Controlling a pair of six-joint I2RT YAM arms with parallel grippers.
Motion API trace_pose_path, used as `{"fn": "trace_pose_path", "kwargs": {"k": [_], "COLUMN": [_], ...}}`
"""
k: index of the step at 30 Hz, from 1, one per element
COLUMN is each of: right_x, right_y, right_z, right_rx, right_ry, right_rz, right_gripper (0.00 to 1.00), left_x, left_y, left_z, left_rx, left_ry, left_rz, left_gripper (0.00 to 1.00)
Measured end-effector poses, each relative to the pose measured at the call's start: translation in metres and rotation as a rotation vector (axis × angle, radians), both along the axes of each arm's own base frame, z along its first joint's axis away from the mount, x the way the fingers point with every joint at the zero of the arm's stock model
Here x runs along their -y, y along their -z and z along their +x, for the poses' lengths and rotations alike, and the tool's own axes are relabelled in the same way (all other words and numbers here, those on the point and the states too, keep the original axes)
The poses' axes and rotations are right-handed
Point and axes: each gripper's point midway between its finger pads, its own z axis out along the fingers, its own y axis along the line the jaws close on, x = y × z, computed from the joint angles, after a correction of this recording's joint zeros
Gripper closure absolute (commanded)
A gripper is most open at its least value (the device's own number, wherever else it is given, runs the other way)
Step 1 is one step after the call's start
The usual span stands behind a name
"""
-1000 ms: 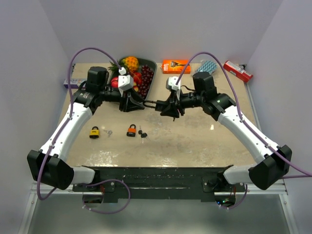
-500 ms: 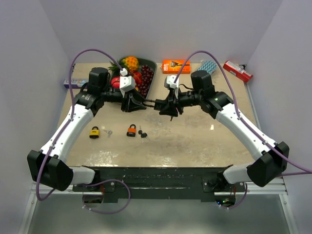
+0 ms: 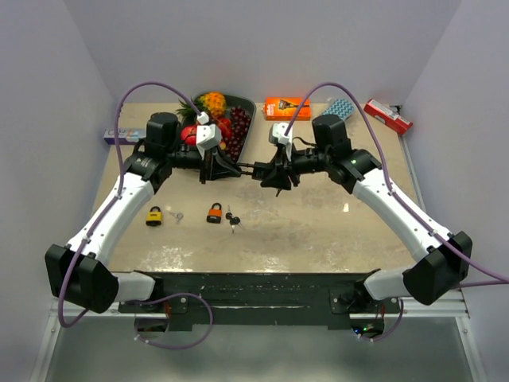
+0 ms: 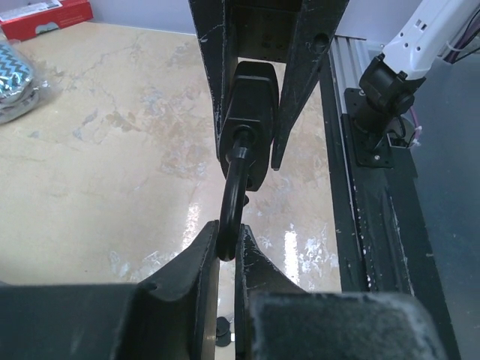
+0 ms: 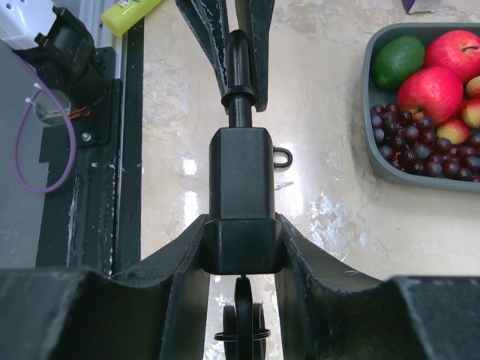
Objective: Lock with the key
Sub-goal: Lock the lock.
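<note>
A black padlock (image 3: 253, 167) hangs in the air between both arms, above the middle of the table. My right gripper (image 5: 242, 226) is shut on the padlock's body (image 5: 241, 187). A key (image 5: 244, 324) with a thin ring sticks out of the body's end, between my right fingers. My left gripper (image 4: 227, 236) is shut on the padlock's shackle (image 4: 231, 206), its jaws pressed against the bow. In the top view the left gripper (image 3: 237, 168) and the right gripper (image 3: 267, 169) face each other tip to tip.
On the table below lie an orange padlock (image 3: 215, 212), a yellow padlock (image 3: 153, 216) and loose keys (image 3: 231, 218). A fruit tray (image 3: 248, 106) stands at the back, with an orange box (image 3: 285, 107), a blue-patterned pack (image 3: 337, 107) and a red box (image 3: 388, 115) to its right.
My left gripper's jaws have closed onto the shackle. Both arms, with the padlock between them, have stayed nearly in place.
</note>
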Motion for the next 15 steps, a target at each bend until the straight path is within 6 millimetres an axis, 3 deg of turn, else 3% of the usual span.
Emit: {"fn": "trace_pose_path", "kwargs": {"k": [15], "right_x": [0.003], "right_y": [0.003], "right_z": [0.007], "right_rx": [0.034], "right_ry": [0.029], "right_rz": [-0.018], "right_gripper": [1.00], "left_x": [0.017], "left_y": [0.003], "left_z": [0.003], "left_rx": [-0.112], "left_ry": [-0.036], "left_rz": [-0.085], "left_gripper": [1.00]}}
